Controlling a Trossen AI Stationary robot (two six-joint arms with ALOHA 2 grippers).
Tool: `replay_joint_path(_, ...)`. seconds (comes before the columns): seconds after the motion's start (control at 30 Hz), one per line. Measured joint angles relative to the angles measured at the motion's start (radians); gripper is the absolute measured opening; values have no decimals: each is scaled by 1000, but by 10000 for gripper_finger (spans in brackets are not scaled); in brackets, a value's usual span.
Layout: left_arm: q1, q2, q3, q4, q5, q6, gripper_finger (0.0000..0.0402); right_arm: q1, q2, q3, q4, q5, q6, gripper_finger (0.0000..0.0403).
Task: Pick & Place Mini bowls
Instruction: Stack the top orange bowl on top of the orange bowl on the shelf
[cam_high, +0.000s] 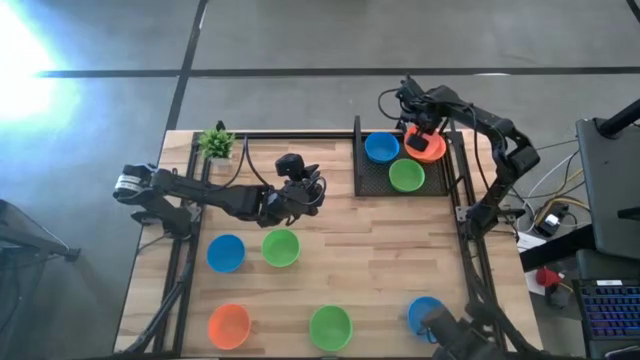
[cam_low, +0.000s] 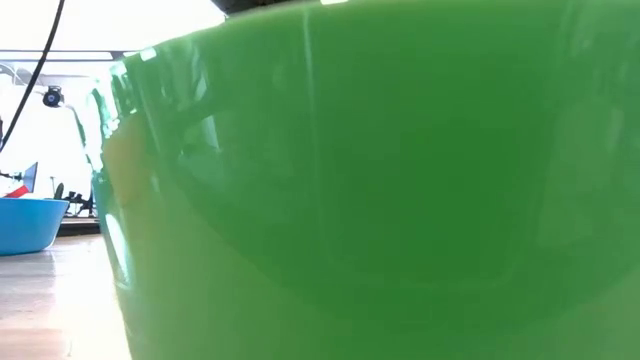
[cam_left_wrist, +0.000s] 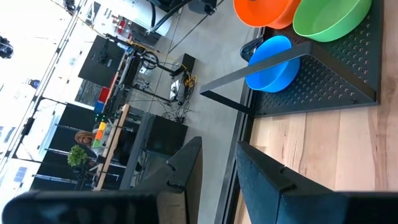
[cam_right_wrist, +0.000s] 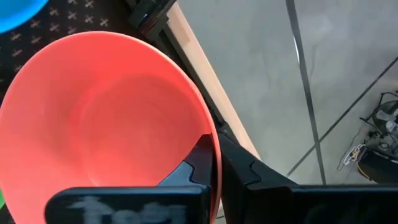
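Wooden table (cam_high: 380, 260): right gripper (cam_right_wrist: 217, 163) pinches the orange bowl's (cam_right_wrist: 106, 118) rim over the black tray (cam_high: 372, 182); next, release. Left gripper (cam_left_wrist: 217, 180) waits part open beside that tray.

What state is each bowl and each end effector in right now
Right end effector: shut on the orange bowl's rim, over the black tray.
Orange bowl: held, at the tray's far right.
Blue bowl in tray: upright, loose.
Green bowl in tray: upright, loose.
Left end effector: open, empty, above the table's middle.
Five bowls on the table, such as the green one: upright, unstacked.
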Motion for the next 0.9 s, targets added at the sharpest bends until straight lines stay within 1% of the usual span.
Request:
replay_joint_path(0.73,0,0,0,0,0,3,103,-9,-1,0,2,1,0,9)
replay_joint_path(0.8,0,0,0,0,0,3,103,-9,-1,0,1,4,0,14)
replay_joint_path(0.9,0,0,0,0,0,4,103,-8,-1,-1,1,41,0,31)
